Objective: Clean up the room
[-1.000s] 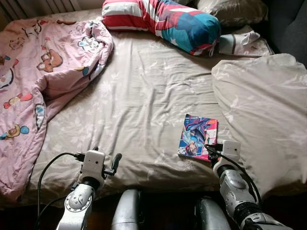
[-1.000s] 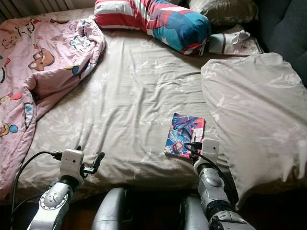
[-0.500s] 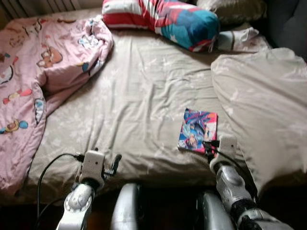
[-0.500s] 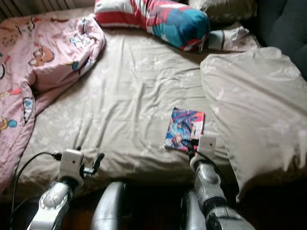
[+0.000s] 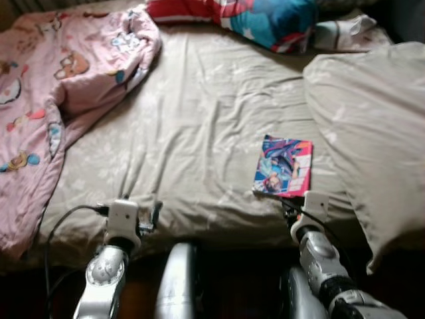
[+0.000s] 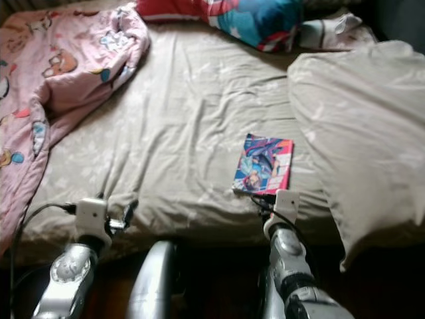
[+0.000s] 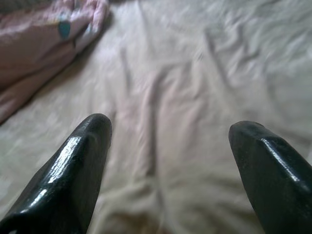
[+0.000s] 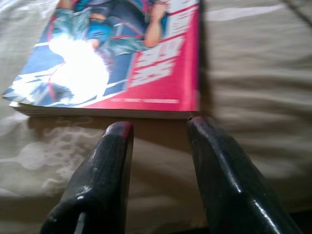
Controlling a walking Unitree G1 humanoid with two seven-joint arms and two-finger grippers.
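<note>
Compared with a second ago, the whole scene is being shown shifted: the striped pillow [image 5: 265, 20] is being cut off at the top edge and more dark floor is being seen below the bed [image 5: 199, 133], so the camera is being moved, not the things. The book [image 5: 284, 167] is lying flat on the beige sheet, just beside the grey duvet [image 5: 372, 126], as before. The right gripper [image 8: 158, 126] is being held at the book's near edge, closer to it than a second ago; its fingers [image 8: 109, 161] are parted with nothing between them, the tips just short of the pages. That closeness is being shown by the right wrist view, whereas in the head views the fingers are being hidden behind the wrist housing. The left gripper [image 7: 168, 129] is being held wide open over bare sheet near the bed's front edge, with the pink blanket [image 5: 46, 86] lying off to its side
</note>
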